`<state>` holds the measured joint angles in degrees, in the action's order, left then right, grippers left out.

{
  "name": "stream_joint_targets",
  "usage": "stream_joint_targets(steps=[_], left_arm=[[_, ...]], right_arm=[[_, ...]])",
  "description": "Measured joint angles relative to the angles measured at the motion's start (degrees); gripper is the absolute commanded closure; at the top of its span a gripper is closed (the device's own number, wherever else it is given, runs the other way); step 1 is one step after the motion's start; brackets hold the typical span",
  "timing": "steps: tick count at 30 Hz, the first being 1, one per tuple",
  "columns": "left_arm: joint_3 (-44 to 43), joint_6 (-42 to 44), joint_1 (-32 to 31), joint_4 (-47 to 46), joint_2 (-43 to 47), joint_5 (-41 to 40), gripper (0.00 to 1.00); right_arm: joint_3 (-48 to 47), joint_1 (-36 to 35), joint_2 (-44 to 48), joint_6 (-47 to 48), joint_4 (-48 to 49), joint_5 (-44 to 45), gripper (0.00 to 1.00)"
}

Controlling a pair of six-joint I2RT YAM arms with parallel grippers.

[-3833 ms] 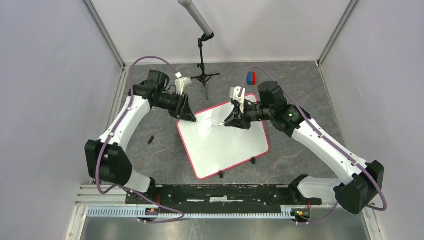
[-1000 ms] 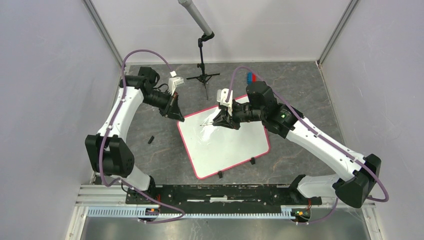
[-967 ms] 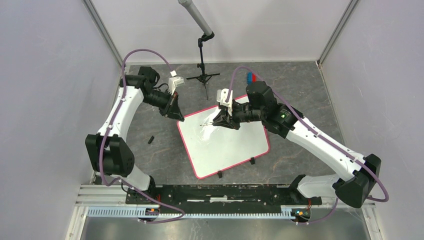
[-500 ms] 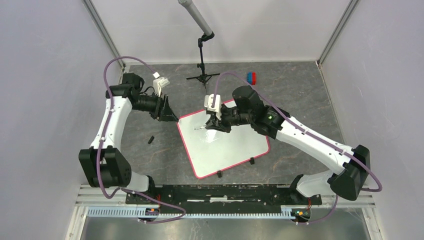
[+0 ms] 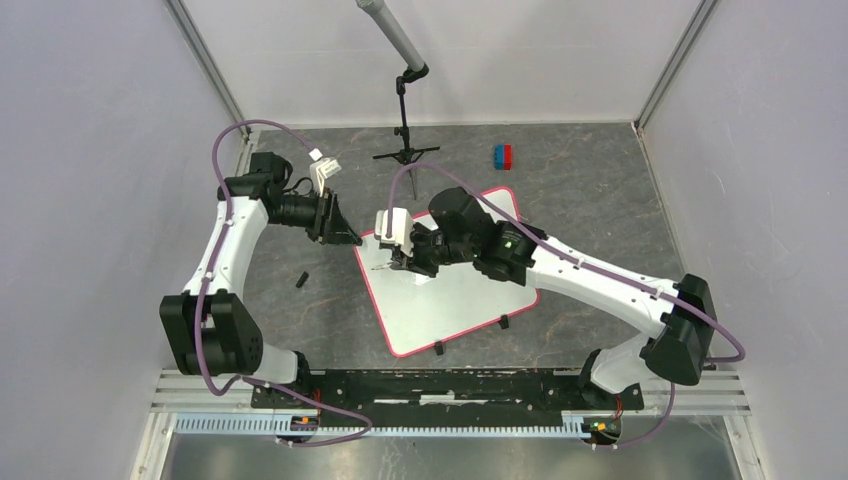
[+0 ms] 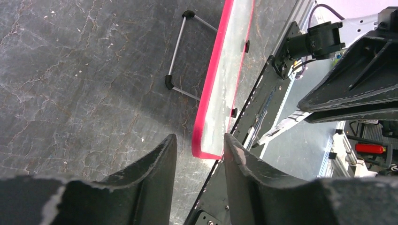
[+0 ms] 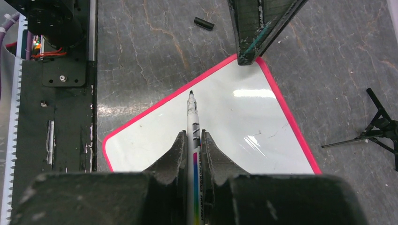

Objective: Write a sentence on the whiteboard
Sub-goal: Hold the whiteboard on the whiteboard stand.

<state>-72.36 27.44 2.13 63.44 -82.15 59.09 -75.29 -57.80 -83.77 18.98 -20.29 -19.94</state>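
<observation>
Clamped tight in right gripper (image 7: 193,135): marker (image 7: 192,117), tip pointing over whiteboard (image 7: 234,131). At its far corner: left gripper (image 6: 199,139), half open, holding nothing.

Bright, even light is pouring from overhead; glare is streaking the whiteboard (image 7: 234,131) near its left corner, shadows are falling faint on the table (image 5: 600,190), wrist-view foregrounds are blurring.

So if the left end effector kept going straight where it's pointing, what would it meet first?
Most likely the whiteboard: its pink corner sits between the open fingers of the left end effector, though the depth is unclear.
</observation>
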Motion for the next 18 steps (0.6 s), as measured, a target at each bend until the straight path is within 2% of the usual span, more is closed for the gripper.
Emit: stream_joint_targets(steps=[10,18], left_arm=[[0.02,0.02,-0.39,-0.37,-0.55,1.09,0.58],[0.46,0.04,-0.96,-0.42,-0.63,1.09,0.74]], right_arm=[[0.00,-1.62,-1.62,0.87,-0.04,2.97,1.00],[0.00,-2.21,-3.65,1.40,-0.33,4.15,1.00]])
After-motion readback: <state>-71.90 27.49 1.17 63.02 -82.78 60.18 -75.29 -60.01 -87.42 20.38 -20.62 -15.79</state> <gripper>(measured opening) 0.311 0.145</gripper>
